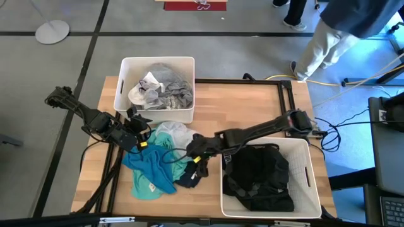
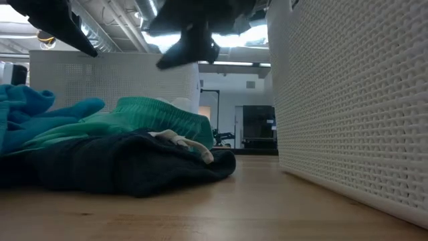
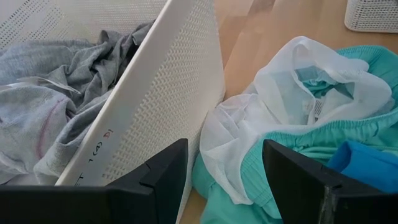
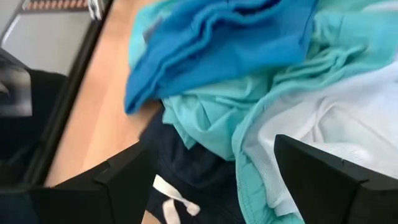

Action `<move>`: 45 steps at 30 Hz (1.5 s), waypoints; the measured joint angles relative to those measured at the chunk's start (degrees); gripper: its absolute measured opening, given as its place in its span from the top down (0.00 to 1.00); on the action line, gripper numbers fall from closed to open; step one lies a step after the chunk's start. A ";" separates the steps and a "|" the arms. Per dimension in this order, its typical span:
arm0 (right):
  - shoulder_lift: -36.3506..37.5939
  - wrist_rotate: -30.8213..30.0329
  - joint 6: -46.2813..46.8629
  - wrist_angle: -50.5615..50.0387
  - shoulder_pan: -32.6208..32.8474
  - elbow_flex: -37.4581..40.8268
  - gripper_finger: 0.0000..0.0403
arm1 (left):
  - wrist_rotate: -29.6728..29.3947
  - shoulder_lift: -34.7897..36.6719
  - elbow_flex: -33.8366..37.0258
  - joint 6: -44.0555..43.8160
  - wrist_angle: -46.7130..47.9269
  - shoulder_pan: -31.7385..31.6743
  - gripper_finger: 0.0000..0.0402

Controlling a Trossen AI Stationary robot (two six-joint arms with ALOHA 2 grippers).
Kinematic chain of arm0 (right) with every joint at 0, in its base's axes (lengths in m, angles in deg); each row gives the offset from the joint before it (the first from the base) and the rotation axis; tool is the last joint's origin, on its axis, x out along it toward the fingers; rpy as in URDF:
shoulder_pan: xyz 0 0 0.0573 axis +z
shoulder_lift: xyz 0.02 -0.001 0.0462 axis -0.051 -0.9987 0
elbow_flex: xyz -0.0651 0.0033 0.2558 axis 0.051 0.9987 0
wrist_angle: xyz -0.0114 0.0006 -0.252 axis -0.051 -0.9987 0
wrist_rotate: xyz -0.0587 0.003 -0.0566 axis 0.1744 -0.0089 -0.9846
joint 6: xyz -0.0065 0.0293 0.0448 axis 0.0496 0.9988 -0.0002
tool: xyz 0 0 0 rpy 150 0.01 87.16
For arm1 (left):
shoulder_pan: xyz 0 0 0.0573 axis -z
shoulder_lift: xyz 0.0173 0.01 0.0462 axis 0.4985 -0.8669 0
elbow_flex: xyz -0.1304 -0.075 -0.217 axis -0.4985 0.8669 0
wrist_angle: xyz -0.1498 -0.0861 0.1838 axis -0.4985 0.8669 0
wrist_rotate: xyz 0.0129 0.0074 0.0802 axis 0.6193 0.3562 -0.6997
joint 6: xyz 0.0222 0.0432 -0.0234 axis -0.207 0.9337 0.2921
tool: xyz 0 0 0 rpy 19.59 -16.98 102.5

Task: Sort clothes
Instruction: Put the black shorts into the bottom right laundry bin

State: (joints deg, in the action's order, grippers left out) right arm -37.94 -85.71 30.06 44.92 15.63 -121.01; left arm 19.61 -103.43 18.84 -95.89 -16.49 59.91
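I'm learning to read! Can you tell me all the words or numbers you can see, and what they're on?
"1 (4)" with a small red mark beside it: on the rim of the white bin holding the grey clothes.
Red sign on the floor: too blurred to read.
Nothing else readable.

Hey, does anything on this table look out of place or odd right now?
Nothing stands out. An unsorted clothes pile lies on the table between two bins, light clothes in one, dark in the other.
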 joint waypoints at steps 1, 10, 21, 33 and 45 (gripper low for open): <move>-0.67 0.00 -0.10 0.02 0.00 0.00 0.20 | 0.00 0.00 0.00 -0.09 0.00 -0.01 0.51; -5.02 5.73 -1.60 0.30 -0.07 -0.02 0.20 | 0.00 0.00 0.00 -0.11 0.00 -0.01 0.51; -6.23 12.39 -7.37 0.95 0.39 -0.28 0.28 | -0.02 -0.04 0.00 -0.10 0.00 -0.01 0.51; -5.30 6.88 -4.76 1.62 -0.43 -0.09 0.33 | -0.02 -0.04 0.00 -0.11 0.02 0.01 0.51; -11.57 -3.42 2.00 -8.73 -5.97 -17.60 0.33 | -0.80 0.00 0.00 0.35 -0.02 -0.01 0.51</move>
State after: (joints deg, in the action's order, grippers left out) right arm -49.51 -89.13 32.06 36.20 9.66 -138.61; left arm 18.81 -103.43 18.84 -95.54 -16.51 59.90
